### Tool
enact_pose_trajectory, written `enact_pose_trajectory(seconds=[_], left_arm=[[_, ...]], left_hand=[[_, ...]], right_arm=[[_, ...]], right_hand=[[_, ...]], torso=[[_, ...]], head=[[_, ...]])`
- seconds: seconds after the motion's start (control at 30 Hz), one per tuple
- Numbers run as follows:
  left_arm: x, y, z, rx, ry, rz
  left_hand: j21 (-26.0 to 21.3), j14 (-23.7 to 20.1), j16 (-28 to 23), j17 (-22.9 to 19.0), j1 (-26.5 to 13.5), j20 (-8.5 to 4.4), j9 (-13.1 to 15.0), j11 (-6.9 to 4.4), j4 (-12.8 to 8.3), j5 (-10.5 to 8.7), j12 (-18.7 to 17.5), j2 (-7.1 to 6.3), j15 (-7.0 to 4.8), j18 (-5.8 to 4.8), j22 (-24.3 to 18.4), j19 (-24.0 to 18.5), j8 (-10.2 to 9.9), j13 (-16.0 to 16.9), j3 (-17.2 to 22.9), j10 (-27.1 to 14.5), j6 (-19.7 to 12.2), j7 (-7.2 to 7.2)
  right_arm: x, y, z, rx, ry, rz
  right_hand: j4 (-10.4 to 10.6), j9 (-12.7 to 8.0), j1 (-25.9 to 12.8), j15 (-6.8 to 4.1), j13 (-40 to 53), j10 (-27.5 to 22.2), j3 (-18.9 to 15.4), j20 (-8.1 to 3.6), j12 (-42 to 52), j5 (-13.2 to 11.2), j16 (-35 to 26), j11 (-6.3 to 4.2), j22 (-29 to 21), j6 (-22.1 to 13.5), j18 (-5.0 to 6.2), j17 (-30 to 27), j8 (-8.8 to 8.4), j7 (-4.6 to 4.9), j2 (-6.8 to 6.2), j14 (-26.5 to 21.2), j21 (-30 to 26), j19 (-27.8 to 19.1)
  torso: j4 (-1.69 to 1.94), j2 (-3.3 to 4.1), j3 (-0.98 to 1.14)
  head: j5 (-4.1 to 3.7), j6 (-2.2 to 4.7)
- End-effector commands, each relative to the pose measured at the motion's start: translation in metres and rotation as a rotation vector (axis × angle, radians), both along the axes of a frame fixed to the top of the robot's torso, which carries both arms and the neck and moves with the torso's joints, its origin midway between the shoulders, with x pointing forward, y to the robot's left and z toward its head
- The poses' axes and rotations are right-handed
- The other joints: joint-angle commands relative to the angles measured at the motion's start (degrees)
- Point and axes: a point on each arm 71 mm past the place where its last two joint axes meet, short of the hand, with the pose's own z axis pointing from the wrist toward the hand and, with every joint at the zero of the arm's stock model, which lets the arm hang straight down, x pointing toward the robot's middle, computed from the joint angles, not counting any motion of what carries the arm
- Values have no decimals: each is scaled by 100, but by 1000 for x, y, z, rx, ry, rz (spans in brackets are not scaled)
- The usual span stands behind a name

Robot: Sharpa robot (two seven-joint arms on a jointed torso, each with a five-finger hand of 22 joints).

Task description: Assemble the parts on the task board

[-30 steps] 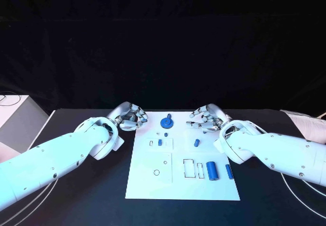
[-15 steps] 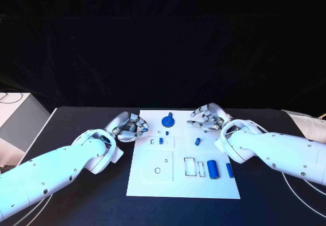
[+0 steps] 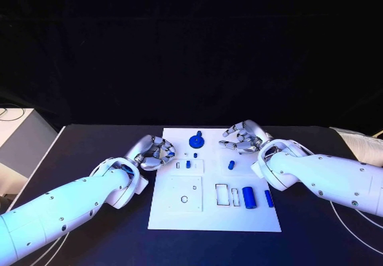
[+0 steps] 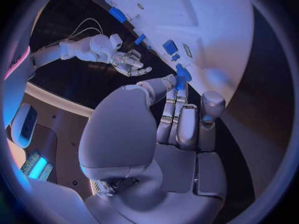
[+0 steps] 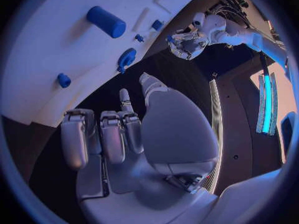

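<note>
step: approach, one part picked | left hand [image 3: 155, 151] fingers curled, holding a small blue part, at task board [image 3: 180, 219] edge | right hand [image 3: 244, 137] loosely curled, holding nothing | next: reach small blue peg [image 3: 188, 164]

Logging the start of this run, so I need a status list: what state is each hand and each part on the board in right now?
Left hand: fingers curled, holding a small blue part, at the board's left edge.
Right hand: fingers curled, holding nothing, at the board's right edge.
Board: flat on the table.
Round part: resting near the board's far edge.
Large cylinder: lying loose on the board.
Slim bar: lying beside the large cylinder.
Small peg: on the board, untouched.
</note>
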Motion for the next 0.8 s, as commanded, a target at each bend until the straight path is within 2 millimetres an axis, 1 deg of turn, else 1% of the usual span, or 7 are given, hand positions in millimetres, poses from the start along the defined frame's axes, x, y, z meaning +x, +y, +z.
enact_pose_trajectory(seconds=[0.03, 0.1, 0.33, 0.57, 0.8], left_arm=[[0, -2, -2, 0, -21, -8], [1, -3, -5, 10, -11, -8], [2, -6, -10, 26, 7, -3], [2, -12, -10, 18, 7, -6], [1, -16, -10, 11, 24, -13]], left_hand=[[38, 33, -36, -9, 56, 3, 225, -180, -48, 31, -68, -7, 4, -46, 13, 42, -51, 1, 89, 242, 56, 9], [47, 27, -51, -35, 46, 9, 208, -172, -60, 31, -158, -10, 11, -46, 19, 39, -89, -9, 120, 260, 76, 14], [111, 57, -57, -4, 28, 13, 190, -171, -79, 30, -271, -16, 11, -66, 121, 106, -133, -16, 142, 327, 117, 15], [139, 77, -62, 15, 17, 14, 182, -170, -90, 30, -347, -18, 11, -74, 163, 137, -160, -23, 154, 362, 135, 16], [235, 125, -70, 61, 36, 9, 171, -173, -155, 31, -484, -33, 4, -105, 316, 251, -205, -29, 191, 456, 180, 13]], right_arm=[[-1, 2, 0, -9, -4, 18], [-1, 2, 0, -9, -3, 19], [0, 2, 0, -10, -3, 18], [0, 2, 0, -10, -3, 18], [0, 1, 0, -10, -3, 18]], right_hand=[[-5, 7, -56, -35, 1432, 506, 32, -27, 0, 39, 25, -55, 1046, -5, -23, 1509, 18, -29, 13, 598, -27, 371], [-5, 7, -56, -35, 1432, 506, 32, -27, 0, 39, 25, -55, 1046, -5, -23, 1509, 18, -29, 13, 598, -27, 371], [-5, 7, -56, -35, 1432, 506, 32, -27, 0, 39, 25, -55, 1046, -5, -23, 1509, 18, -29, 13, 598, -27, 371], [-5, 7, -56, -35, 1432, 506, 32, -27, 0, 39, 25, -55, 1046, -5, -23, 1509, 18, -29, 13, 598, -27, 371], [-5, 7, -56, -35, 1432, 506, 32, -27, 0, 39, 25, -55, 1046, -5, -23, 1509, 18, -29, 13, 598, -27, 371]], torso=[[5, -6, 3], [4, -6, 3], [4, -8, 4], [2, -2, 6], [3, -4, 8]], head=[[-9, -13], [-9, -17], [-12, -21], [-16, -19], [-29, -33]])
